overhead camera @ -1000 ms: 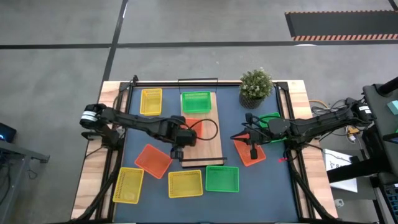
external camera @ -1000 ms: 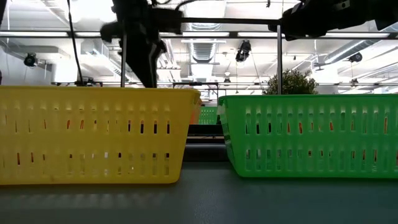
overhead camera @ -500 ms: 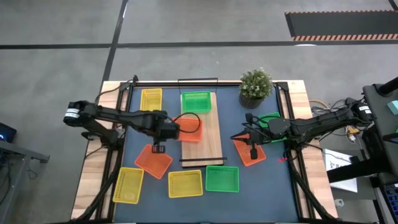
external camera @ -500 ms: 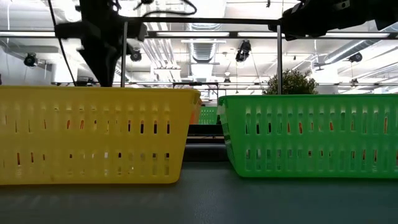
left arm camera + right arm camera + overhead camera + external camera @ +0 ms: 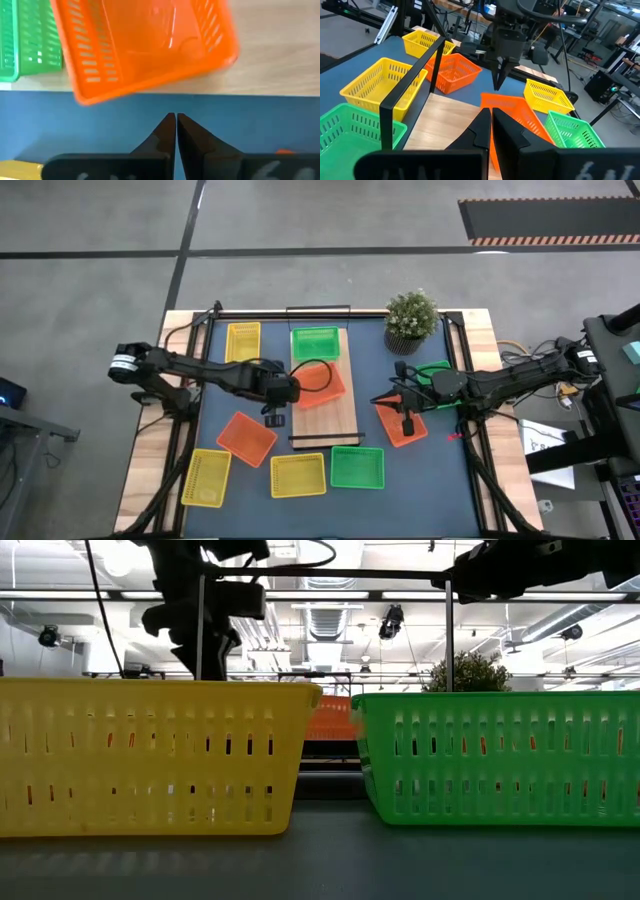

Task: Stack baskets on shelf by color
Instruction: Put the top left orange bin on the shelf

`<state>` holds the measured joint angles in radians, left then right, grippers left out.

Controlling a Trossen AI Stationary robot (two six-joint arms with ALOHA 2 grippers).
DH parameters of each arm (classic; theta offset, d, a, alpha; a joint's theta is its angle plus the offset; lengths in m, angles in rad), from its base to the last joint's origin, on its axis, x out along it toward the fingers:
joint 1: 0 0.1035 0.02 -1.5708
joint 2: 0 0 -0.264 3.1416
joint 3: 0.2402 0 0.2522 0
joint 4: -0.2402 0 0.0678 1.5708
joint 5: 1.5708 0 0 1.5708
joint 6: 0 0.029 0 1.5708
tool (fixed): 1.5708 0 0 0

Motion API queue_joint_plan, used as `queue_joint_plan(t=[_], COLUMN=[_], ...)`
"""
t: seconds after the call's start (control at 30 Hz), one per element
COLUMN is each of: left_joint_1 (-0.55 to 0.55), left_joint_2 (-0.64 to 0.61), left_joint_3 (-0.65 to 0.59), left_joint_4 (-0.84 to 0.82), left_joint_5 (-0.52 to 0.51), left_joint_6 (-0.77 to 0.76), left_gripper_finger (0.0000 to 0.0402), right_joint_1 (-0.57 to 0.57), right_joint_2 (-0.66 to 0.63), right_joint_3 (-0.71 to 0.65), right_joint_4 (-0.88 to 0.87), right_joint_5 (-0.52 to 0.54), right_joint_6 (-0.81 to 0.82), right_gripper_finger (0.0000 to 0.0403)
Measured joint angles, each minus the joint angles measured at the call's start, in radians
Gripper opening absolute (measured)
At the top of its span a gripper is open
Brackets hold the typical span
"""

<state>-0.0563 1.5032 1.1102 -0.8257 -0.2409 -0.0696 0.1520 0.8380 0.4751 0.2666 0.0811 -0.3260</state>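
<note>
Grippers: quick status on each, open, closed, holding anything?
Left gripper: closed, empty, beside the orange basket on the shelf.
Right gripper: closed, holding nothing.

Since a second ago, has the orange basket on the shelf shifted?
Yes. The orange basket slid to the right across the shelf and rotated.

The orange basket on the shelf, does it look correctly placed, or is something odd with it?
It looks askew. The orange basket sits turned at an angle on the shelf, unlike the green basket beside it, and its corner hangs over the shelf's edge. The shut left gripper is beside it, holding nothing.
</note>
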Motion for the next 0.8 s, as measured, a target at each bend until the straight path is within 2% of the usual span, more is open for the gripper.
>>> queue_joint_plan(t=[0.4,0.63,0.8], left_joint_1=[0.049,0.056,0.070], left_joint_2=[0.030,0.022,0.019], left_joint_3=[-0.011,-0.012,-0.019], left_joint_4=[0.067,0.033,0.092], left_joint_5=[-0.055,-0.040,-0.062], left_joint_6=[0.059,0.081,0.130], left_gripper_finger=[0.0000,0.0000,0.0000], right_joint_1=[0.000,0.000,-0.004], right_joint_2=[0.000,0.000,0.000], right_joint_3=[0.000,0.000,0.000], right_joint_4=[0.000,-0.001,-0.001], right_joint_5=[0.000,0.000,0.000], right_joint_6=[-0.013,-0.015,-0.016], right_gripper_finger=[0.0009,0.0009,0.0009])
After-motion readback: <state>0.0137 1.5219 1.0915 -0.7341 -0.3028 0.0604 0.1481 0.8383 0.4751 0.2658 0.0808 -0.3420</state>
